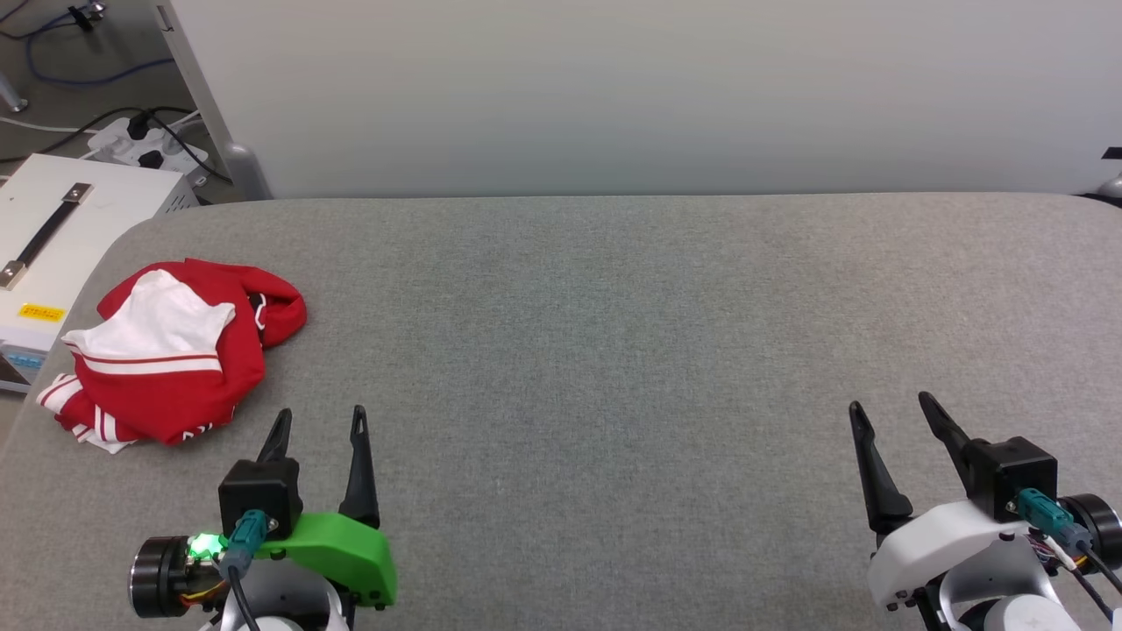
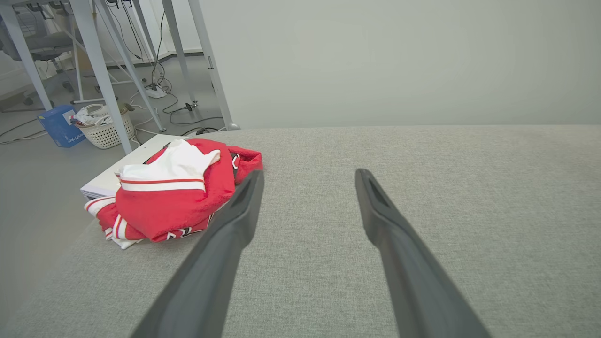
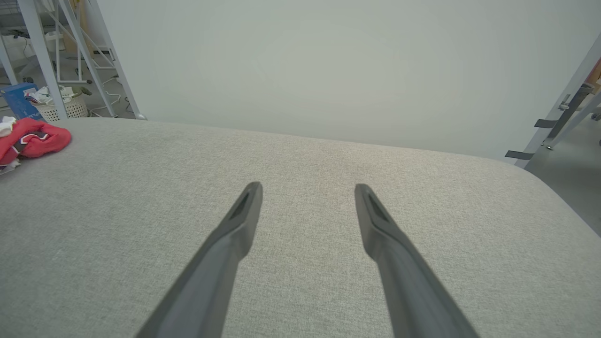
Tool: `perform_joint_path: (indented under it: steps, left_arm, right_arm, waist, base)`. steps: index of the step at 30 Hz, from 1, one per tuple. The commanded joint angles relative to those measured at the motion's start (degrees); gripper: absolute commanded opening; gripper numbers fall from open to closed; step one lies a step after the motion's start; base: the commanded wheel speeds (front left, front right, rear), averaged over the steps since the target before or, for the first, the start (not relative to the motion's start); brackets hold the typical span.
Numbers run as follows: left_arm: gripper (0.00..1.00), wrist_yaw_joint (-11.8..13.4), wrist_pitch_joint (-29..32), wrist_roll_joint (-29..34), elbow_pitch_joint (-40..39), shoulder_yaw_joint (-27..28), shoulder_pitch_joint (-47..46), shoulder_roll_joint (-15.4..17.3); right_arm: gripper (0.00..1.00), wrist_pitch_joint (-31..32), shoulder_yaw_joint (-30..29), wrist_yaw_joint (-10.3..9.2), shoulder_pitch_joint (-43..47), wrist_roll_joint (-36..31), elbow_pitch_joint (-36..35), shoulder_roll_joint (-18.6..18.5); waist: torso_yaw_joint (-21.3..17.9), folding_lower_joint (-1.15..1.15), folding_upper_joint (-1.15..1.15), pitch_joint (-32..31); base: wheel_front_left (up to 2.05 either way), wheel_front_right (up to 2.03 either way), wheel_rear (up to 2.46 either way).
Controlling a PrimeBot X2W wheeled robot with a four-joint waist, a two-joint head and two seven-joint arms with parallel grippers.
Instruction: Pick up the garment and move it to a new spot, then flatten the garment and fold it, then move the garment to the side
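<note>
One garment (image 1: 171,355), red with white, crumpled in a low heap on the grey padded table (image 1: 614,307), hard against the table's left edge and about halfway along it. Long axis on a diagonal: from a striped hem at the table's left edge, nearer the robot, up to a rolled red lobe farther off and toward the table's middle. One white sleeve spread flat on top, one red stripe across its wide end. Which way the neck points: cannot tell in the bunching.

Two grippers, two dark fingers each, both above the table's near edge. Left gripper (image 1: 321,412) just on the near side of the garment, close but not touching, jaws spread wide, nothing between them. Right gripper (image 1: 890,401) toward the table's right end, well apart from the garment, likewise splayed and empty.

Off the table's left edge: one white case (image 1: 53,237) with one black handle, touching or just beside the edge. Farther off on the floor, one white basket (image 2: 105,131) and one blue box (image 2: 58,124).
</note>
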Motion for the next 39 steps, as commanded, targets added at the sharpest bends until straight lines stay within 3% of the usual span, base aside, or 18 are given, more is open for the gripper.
perform_joint_path:
  steps: [1,39]
  left_arm:
    - [1.00,0.48,-0.72,-0.19,-0.20,-0.02,-0.37,-0.03]
    - [1.00,1.18,-5.24,-0.98,0.89,-0.55,-0.44,-0.11]
  right_arm:
    - [1.00,-0.64,-0.20,-0.01,-0.42,0.74,-0.56,0.00]
    - [1.00,-5.10,0.03,-0.02,0.36,4.62,-0.07,0.00]
  waist:
    - [0.01,0.00,0.00,0.03]
    - [0.18,0.00,0.00,1.01]
  base:
    - [0.00,0.00,0.00]
    - [0.00,0.00,0.00]
